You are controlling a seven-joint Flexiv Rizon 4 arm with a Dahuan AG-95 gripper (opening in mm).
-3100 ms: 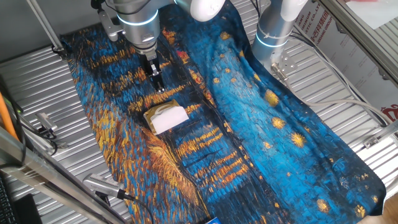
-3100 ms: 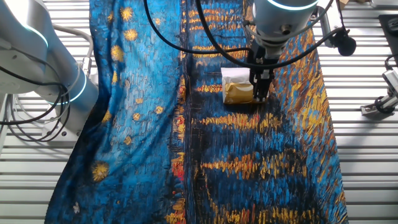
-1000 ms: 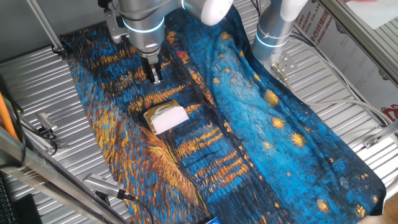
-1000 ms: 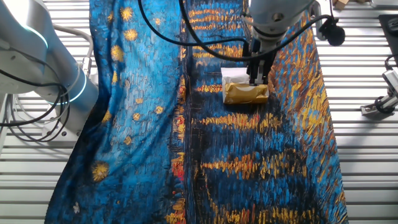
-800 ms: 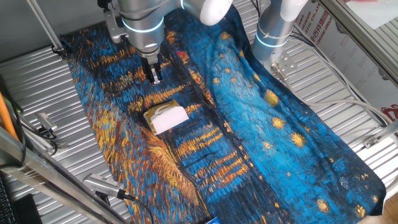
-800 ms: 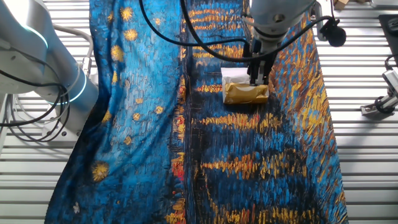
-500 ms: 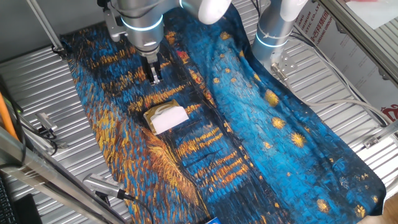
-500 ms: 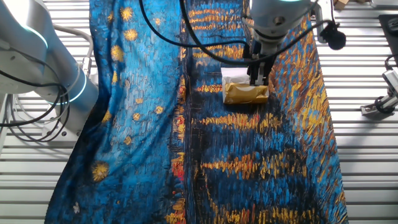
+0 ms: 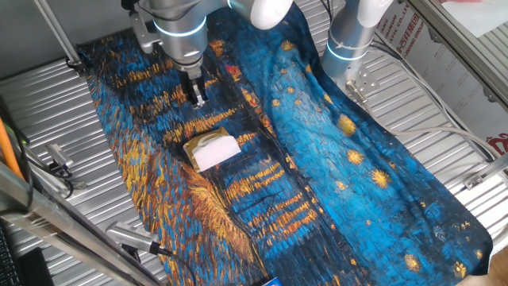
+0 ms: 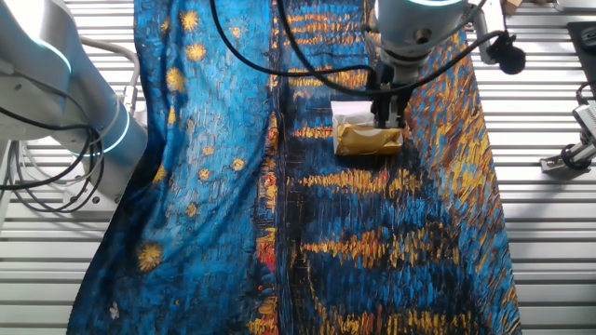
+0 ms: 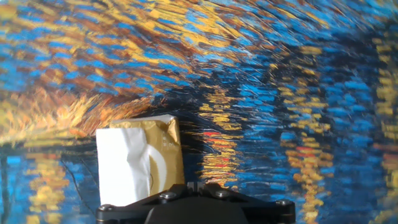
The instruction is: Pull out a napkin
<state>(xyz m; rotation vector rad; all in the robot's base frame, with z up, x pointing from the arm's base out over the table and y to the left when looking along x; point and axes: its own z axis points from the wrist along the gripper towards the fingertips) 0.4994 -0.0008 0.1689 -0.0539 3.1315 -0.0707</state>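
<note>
A shiny gold-tan packet (image 9: 204,141) lies on the blue and gold painted cloth (image 9: 317,159). The white napkin (image 9: 217,153) sticks out of the packet's open top. Both also show in the other fixed view, the packet (image 10: 368,140) and the napkin (image 10: 348,112), and in the hand view, the napkin (image 11: 127,165) and the packet (image 11: 168,146). My gripper (image 9: 197,98) hangs above the cloth just beyond the packet, shut and holding nothing. In the other fixed view the gripper (image 10: 384,115) stands over the packet's far right part. In the hand view the gripper (image 11: 194,186) shows only at the bottom edge.
A second arm's base (image 9: 350,38) stands at the back right, seen at the left in the other fixed view (image 10: 88,121). The cloth lies on a ribbed metal table (image 9: 48,103). Clamps and rods (image 9: 55,163) sit at the left edge.
Since three seconds ago my gripper has risen and drawn back from beside the packet. Over the last second it has shut and come down a little. The packet and napkin lie as before.
</note>
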